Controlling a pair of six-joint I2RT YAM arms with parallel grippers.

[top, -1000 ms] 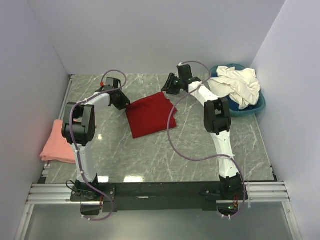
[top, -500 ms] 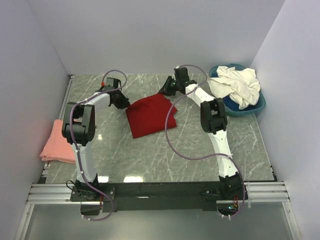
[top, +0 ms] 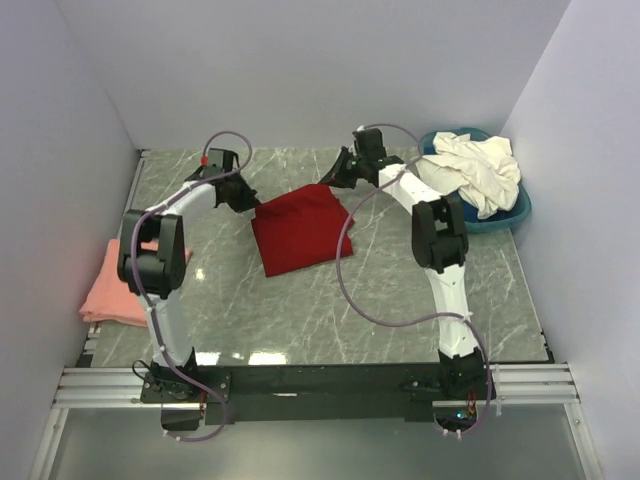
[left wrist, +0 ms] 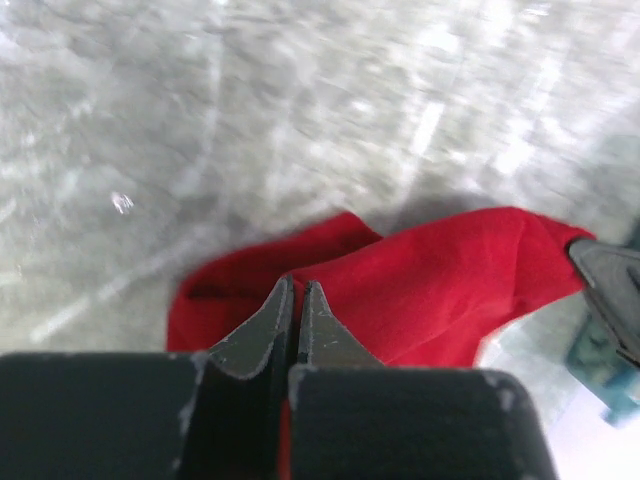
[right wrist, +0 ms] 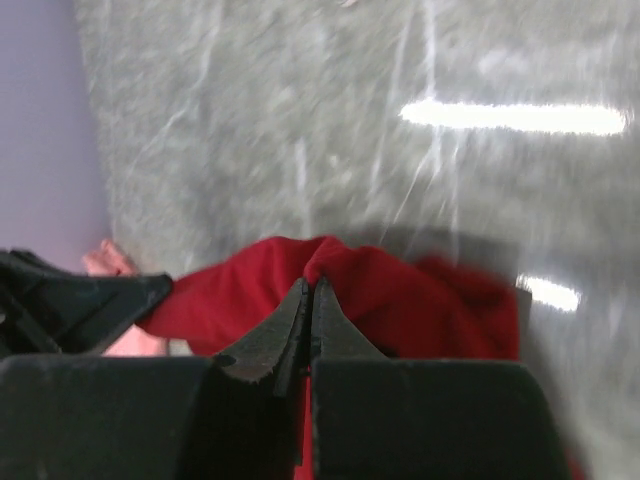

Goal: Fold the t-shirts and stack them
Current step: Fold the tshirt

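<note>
Pinching the two far corners of the deep red t-shirt (top: 300,230), I have the left gripper (top: 250,203) clenched on the corner at its side and the right gripper (top: 332,180) clenched on the opposite one. Both wrist cameras show the jaws pressed together with a ridge of red cloth gathered at the tips, so I read each claw as grasping fabric, not merely resting on it. The shirt lies near the middle of the table (top: 420,290) as a rough, slightly skewed rectangle, flat apart from the lifted corners.

As for progress, I judge we are early to midway. The salmon-pink t-shirt (top: 115,285) sits at the left edge of the table in a compact bundle that looks folded and set aside; I cannot tell how neat its layers are from above. The red one looks partly folded, and this double pinch looks like the start of a lift. The cream-white t-shirts (top: 475,170) are heaped loose in the blue basin (top: 505,220) at the far right, untouched and crumpled, spilling over its rim. So what is left, by my reckoning: finishing the red shirt, stacking it on the pink one, then pulling out, folding and stacking each cream one.
</note>
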